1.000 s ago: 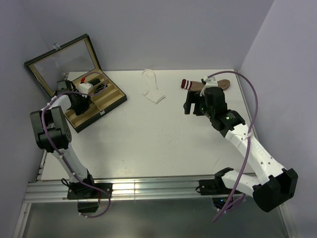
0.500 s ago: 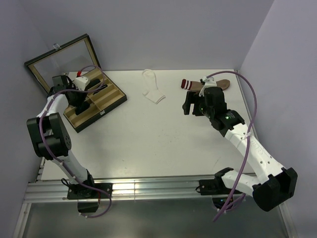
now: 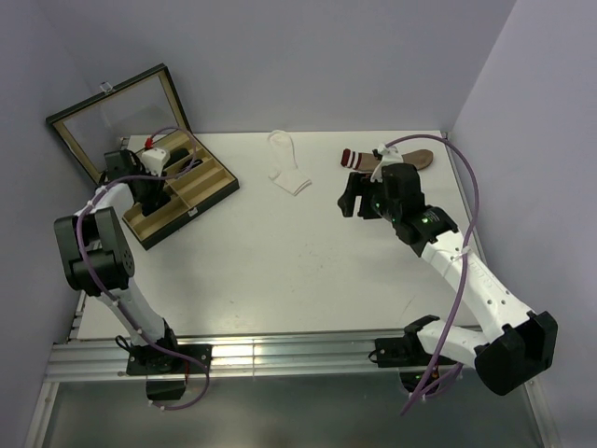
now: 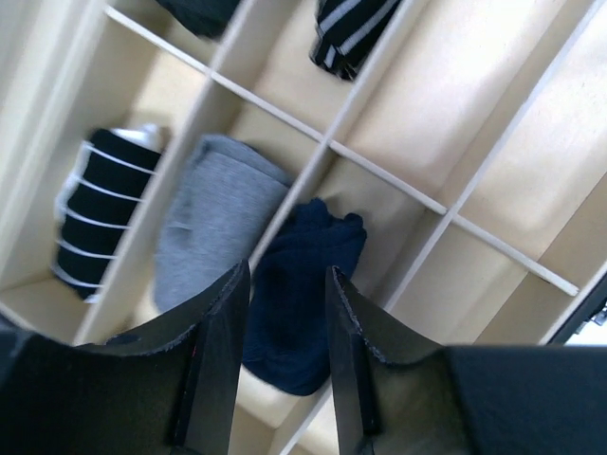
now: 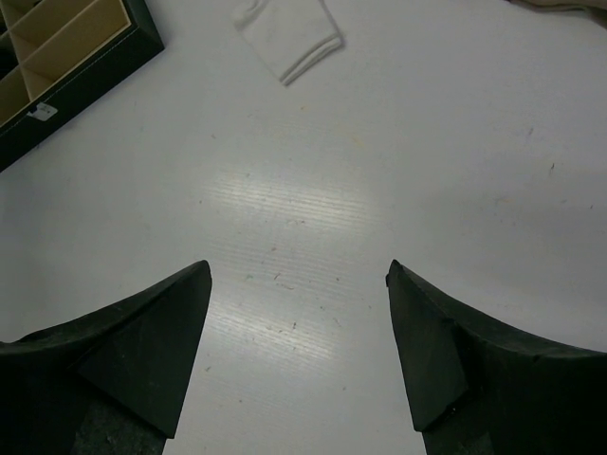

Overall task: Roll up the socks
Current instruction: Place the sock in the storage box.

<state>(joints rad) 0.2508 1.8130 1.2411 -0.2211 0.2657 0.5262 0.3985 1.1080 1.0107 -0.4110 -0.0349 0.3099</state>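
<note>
Left gripper (image 4: pixel 285 284), slightly parted and pinching nothing, is hovering over a navy sock (image 4: pixel 308 251) lying beside a grey sock (image 4: pixel 213 218) in the box (image 3: pixel 210 177) at 10 o'clock. Right gripper (image 5: pixel 297 284) is hanging wide-spread above the tabletop (image 3: pixel 280 271), with a white sock (image 3: pixel 287 170) lying flat at 12 o'clock.

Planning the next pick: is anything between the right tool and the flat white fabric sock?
Nothing visible. Only bare white tabletop lies between the open right tool and the flat white fabric sock; the dark compartment box sits off to the side.
</note>
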